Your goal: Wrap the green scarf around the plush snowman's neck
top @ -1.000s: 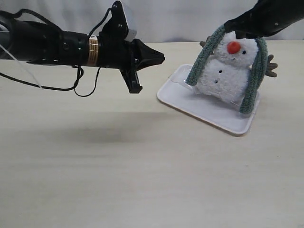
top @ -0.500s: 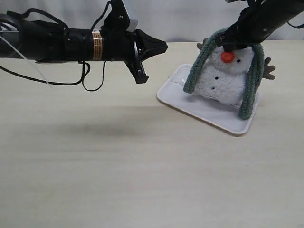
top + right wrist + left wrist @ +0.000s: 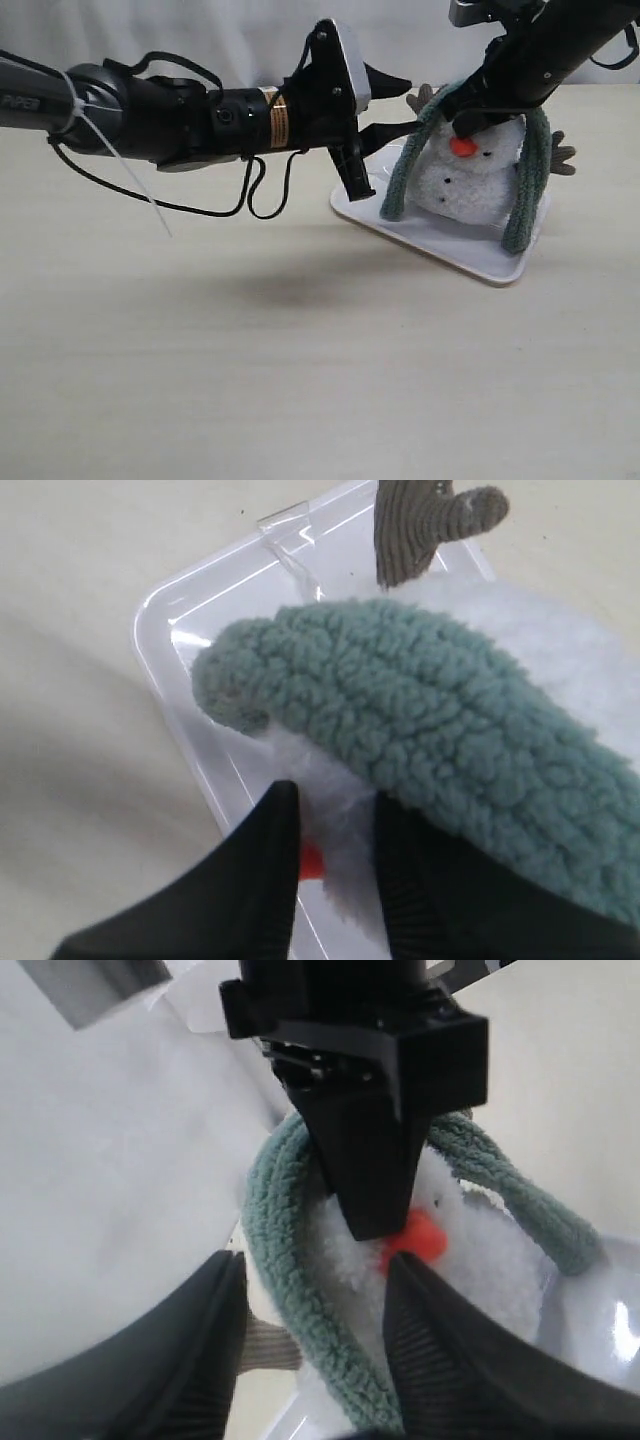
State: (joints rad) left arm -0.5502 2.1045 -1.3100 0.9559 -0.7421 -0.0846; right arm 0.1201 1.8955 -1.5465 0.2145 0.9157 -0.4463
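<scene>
The plush snowman (image 3: 470, 185) sits on a white tray (image 3: 480, 262), its head tipped forward. The green scarf (image 3: 400, 180) is draped over the head, one end hanging down each side. My right gripper (image 3: 478, 118) comes down from above and is part open against the white fluff of the snowman's head (image 3: 345, 780), just under the scarf (image 3: 440, 720). My left gripper (image 3: 408, 103) reaches in from the left and stands open, its fingers (image 3: 450, 1350) either side of the scarf's near strand (image 3: 300, 1300). The orange nose (image 3: 418, 1238) shows beneath the right gripper.
A brown twig arm (image 3: 565, 158) sticks out on the snowman's far side, and the other one (image 3: 420, 520) shows over the clear tray rim (image 3: 180, 630). A black cable loop (image 3: 265, 190) hangs under the left arm. Bare tabletop (image 3: 300, 380) lies in front.
The left arm has moved right to the snowman, its open gripper now at the scarf's left strand. The right gripper has pressed the snowman's head lower and forward.
</scene>
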